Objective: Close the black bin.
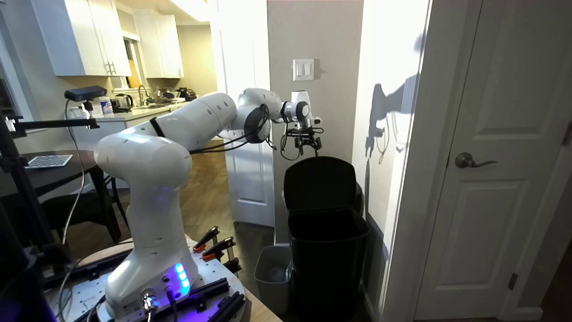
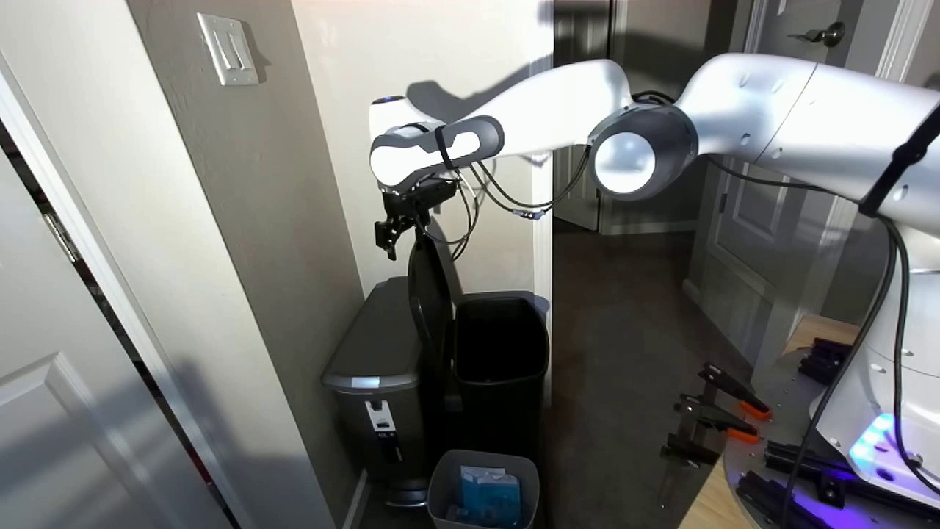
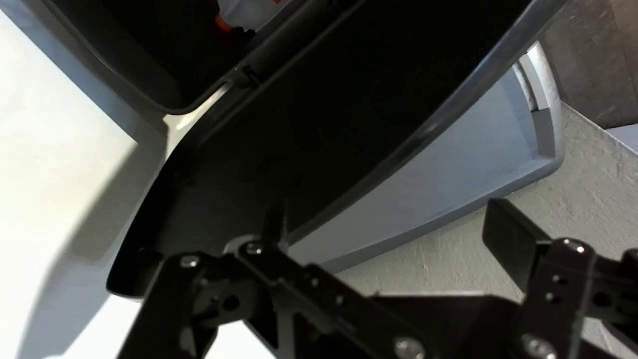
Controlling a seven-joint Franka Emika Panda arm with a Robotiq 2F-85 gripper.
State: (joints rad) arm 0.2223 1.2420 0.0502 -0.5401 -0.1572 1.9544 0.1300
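Note:
The black bin point(image 1: 328, 273) stands in the corner with its lid point(image 1: 319, 185) swung up and open. In an exterior view the bin point(image 2: 499, 411) shows its dark opening, and the lid point(image 2: 429, 294) stands nearly upright. My gripper point(image 1: 309, 150) is just above the lid's top edge, pointing down. The gripper point(image 2: 401, 244) is mostly on the lid's back side. In the wrist view the gripper point(image 3: 389, 219) is open and nothing is between its fingers. One finger overlaps the edge of the lid point(image 3: 279, 149); I cannot tell if it touches. The other finger is in front of the wall.
A grey step bin point(image 2: 374, 338) stands beside the black bin, behind its lid. A small grey wastebasket point(image 1: 272, 268) with a blue package point(image 2: 490, 496) stands in front. Walls with a light switch point(image 1: 303, 69) close in the corner. Clamps point(image 2: 723, 411) stick out from the robot's table.

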